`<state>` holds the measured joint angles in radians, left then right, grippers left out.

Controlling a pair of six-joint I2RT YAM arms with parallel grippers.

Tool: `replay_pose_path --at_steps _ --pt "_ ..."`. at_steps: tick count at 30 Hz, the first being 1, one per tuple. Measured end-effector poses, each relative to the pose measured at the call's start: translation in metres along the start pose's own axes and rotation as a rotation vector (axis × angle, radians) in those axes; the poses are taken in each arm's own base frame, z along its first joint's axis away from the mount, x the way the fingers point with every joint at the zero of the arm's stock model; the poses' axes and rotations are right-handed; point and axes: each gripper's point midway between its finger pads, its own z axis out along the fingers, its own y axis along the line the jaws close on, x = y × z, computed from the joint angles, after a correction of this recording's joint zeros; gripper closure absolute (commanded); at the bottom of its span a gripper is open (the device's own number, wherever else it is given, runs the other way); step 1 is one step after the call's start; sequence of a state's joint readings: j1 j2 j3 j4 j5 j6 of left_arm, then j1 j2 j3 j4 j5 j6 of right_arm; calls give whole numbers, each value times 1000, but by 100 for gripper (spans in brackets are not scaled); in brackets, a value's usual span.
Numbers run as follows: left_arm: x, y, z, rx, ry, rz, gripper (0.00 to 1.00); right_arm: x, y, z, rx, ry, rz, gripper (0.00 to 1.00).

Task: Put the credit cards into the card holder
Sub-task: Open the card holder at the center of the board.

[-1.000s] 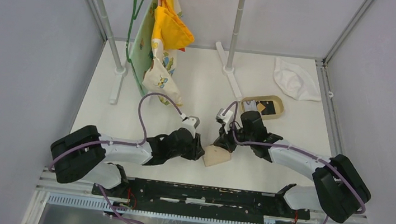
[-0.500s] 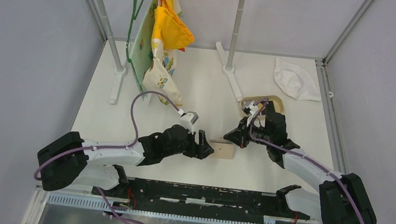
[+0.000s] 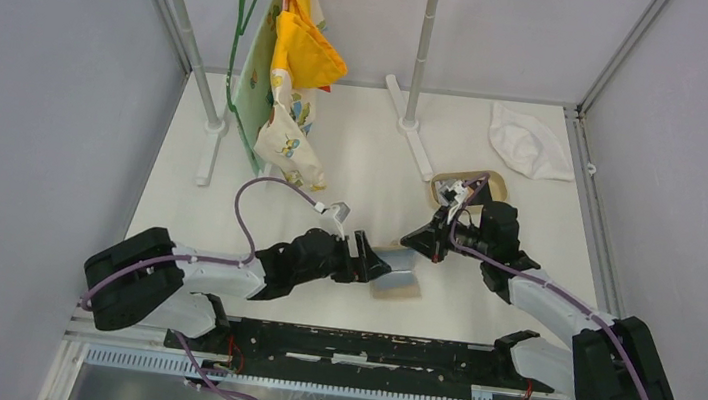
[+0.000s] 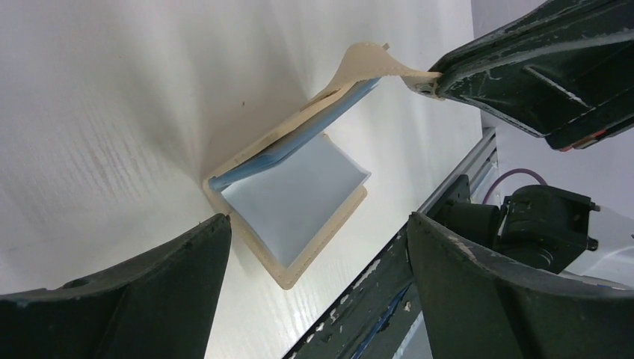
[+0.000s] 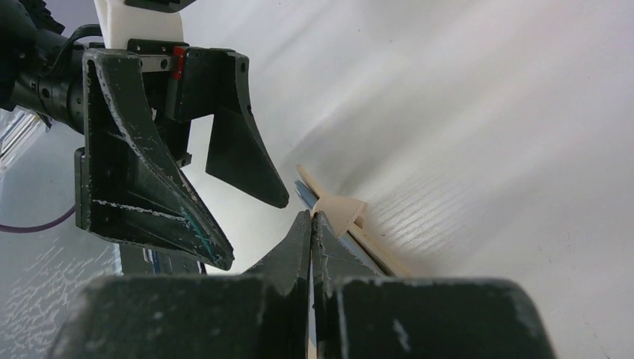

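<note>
The tan card holder [image 3: 402, 274] lies on the table, hinged open, light blue inside [image 4: 295, 191]. My right gripper [image 3: 418, 239] is shut on its snap tab [image 5: 340, 209] and holds the top flap up at a slant. My left gripper [image 3: 370, 259] is open and empty, its fingers [image 4: 149, 292] on either side of the lower half's near corner, not touching it. It also shows in the right wrist view [image 5: 254, 232]. The credit cards [image 3: 479, 190], dark and gold, lie in the oval tan tray [image 3: 497, 198] behind the right wrist, partly hidden.
A rack with a green hanger and yellow patterned cloths [image 3: 294, 72] stands at the back left. A white stand's post and foot [image 3: 416, 132] are at the back middle. A white cloth [image 3: 530, 142] lies at the back right. The black base rail [image 3: 363, 347] runs along the near edge.
The card holder lay flat and shut a second ago; now its top flap is raised by the right gripper on the tab. The left gripper stays open beside it.
</note>
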<state>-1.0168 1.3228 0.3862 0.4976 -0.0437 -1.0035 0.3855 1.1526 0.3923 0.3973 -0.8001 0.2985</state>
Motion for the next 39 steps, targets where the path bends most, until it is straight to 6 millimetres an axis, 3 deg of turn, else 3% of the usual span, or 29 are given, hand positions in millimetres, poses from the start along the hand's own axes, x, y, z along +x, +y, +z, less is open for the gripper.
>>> replay_pose_path --at_steps 12,16,24,32,39 --pt "5 38 5 -146 -1 87 32 -10 -12 -8 77 -37 -75 100" --pt "1 39 6 -156 6 172 46 -9 -21 -12 125 -33 -121 100" --pt "-6 24 16 -124 29 297 62 -4 -44 -21 253 1 -209 100" --pt "10 38 29 -162 110 326 61 -2 -68 -31 384 53 -284 100" --pt "-8 17 40 -157 81 357 46 -4 -102 -45 543 156 -372 93"
